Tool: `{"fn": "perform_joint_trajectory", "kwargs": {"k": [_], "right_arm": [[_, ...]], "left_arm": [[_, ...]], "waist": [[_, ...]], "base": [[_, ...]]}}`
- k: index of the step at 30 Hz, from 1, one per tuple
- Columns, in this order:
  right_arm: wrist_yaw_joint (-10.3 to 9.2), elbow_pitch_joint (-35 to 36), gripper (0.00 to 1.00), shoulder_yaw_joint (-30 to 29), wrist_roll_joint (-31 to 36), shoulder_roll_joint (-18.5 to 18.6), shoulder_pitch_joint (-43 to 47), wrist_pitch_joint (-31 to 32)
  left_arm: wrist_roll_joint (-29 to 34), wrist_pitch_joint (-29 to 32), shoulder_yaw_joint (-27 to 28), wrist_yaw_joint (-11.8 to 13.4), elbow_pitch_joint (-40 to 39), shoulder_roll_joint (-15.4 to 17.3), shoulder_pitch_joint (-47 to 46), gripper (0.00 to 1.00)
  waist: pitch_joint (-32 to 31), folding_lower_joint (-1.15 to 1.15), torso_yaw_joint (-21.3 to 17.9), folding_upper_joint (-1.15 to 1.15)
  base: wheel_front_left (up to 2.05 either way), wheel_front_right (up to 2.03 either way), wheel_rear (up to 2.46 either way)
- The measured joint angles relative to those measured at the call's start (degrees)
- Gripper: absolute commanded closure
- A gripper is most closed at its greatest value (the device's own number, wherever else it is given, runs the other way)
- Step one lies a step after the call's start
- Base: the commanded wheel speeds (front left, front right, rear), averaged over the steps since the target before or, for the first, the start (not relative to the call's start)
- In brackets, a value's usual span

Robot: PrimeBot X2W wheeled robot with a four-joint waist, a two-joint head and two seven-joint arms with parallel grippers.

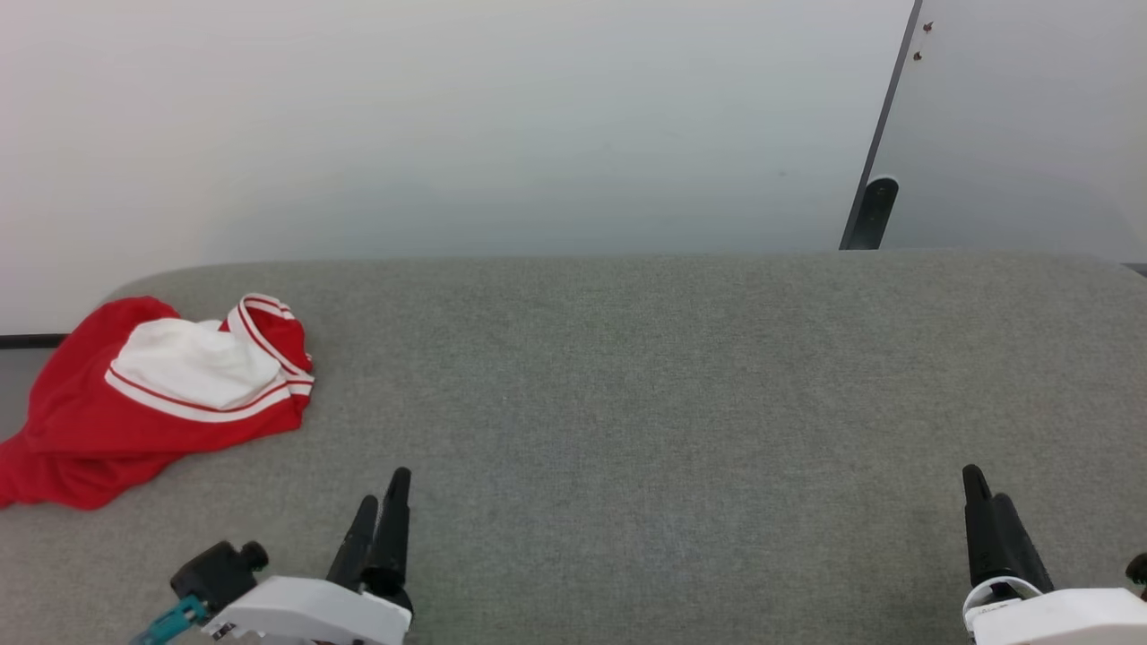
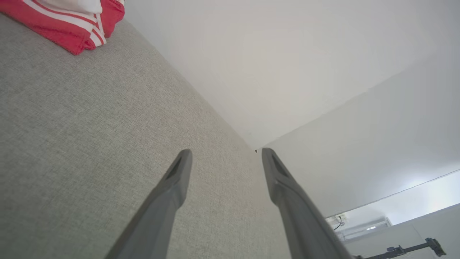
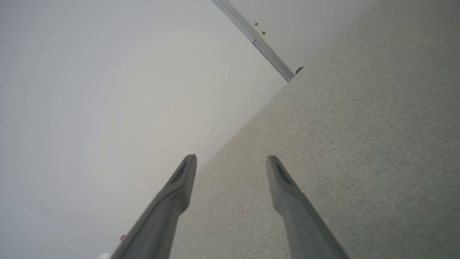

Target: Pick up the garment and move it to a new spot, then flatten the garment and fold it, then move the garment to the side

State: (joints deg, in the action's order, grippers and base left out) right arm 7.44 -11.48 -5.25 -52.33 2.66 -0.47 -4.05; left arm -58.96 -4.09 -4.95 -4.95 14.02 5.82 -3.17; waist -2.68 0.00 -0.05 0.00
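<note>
Here, crumpled garment (image 1: 161,394) on grey surface (image 1: 627,403), ahead-left of left jaws, far from right jaws, both pairs wide, empty.

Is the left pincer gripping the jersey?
No, the left pincer stands open and empty over the grey fabric surface, clear of the crumpled red-and-white jersey.

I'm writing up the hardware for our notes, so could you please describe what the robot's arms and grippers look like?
The left gripper and right gripper each have two long, dark, tapering fingers with a slotted recess near each tip. Both are mounted on white wrist housings. The left wrist also carries a black knob and a teal connector.
</note>
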Motion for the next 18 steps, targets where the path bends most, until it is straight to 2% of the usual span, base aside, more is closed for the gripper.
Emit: {"fn": "perform_joint_trajectory", "kwargs": {"k": [8,18], "right_arm": [[0.0,1.2,0.0,-0.5,12.8,0.0,0.7,-1.1],[0.0,2.1,0.0,-1.5,21.7,0.0,1.3,-2.0]], "left_arm": [[10.8,-1.5,-0.9,0.4,-1.4,0.5,0.7,0.0],[18.8,-3.1,0.6,-0.1,-3.0,0.2,2.1,0.0]], "waist": [[-0.6,0.0,0.0,0.0],[-1.5,0.0,0.0,0.0]], "base": [[0.0,0.0,0.0],[0.0,0.0,0.0]]}}
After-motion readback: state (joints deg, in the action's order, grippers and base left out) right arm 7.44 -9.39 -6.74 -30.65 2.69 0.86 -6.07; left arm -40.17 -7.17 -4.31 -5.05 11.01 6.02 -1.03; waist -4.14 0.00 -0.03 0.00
